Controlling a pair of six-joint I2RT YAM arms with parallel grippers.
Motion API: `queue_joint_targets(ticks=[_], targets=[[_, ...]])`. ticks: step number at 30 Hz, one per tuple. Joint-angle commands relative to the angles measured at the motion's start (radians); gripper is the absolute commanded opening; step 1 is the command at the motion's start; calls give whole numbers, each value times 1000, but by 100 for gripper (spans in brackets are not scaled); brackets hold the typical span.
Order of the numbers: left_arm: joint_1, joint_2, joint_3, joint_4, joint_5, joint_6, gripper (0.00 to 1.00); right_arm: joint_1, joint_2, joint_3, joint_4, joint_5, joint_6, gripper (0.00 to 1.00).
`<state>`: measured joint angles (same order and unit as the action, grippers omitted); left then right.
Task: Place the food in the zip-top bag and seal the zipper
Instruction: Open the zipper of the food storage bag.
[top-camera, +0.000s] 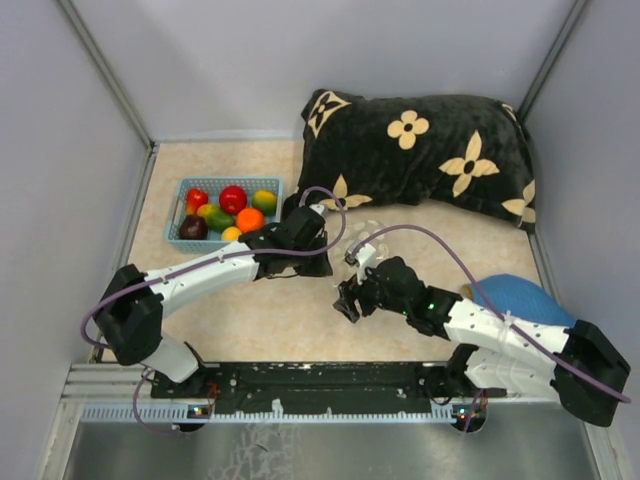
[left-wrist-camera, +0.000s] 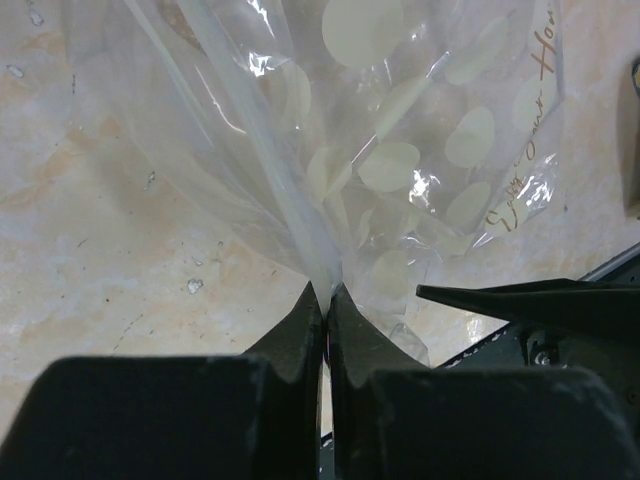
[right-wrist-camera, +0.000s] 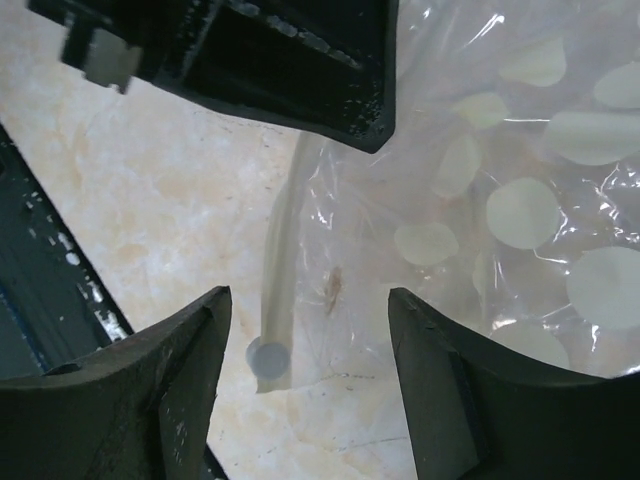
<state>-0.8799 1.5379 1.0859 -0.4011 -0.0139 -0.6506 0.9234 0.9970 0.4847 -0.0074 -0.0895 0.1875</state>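
Pinching the zip-top bag (left-wrist-camera: 400, 150), the left gripper (left-wrist-camera: 325, 300) is clamped; the right gripper (right-wrist-camera: 308, 300) gapes astride the zipper (right-wrist-camera: 278, 290).

The right gripper (right-wrist-camera: 310, 300) has its jaws wide apart, one dark finger (right-wrist-camera: 170, 380) at 7 o'clock and the other at 5. Between them, nearer the 7 o'clock one and touching neither, lies the rounded end of the zipper (right-wrist-camera: 272, 340). This pale strip runs up toward 12 o'clock, where it goes under the dark left gripper (right-wrist-camera: 330, 90). The bag (right-wrist-camera: 520, 210), clear, crinkled and printed with white dots, spreads from the centre to 3 o'clock, its lower part hidden by the 5 o'clock finger. A small brown mark (right-wrist-camera: 333, 285) sits on the film just right of the strip. Marbled beige table (right-wrist-camera: 150, 200) fills 9 o'clock, with a dark speckled rail (right-wrist-camera: 40, 270) at the 8 o'clock edge.
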Motion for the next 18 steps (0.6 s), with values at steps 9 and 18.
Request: queue_joint_targets(ticks=[9,18], targets=[[-2,9,13,54,45,-21,9,17,40,-49,240,210,82,49],[-2,18,-6,76,72,-41,11,16,39,-52,249,312,93,34]])
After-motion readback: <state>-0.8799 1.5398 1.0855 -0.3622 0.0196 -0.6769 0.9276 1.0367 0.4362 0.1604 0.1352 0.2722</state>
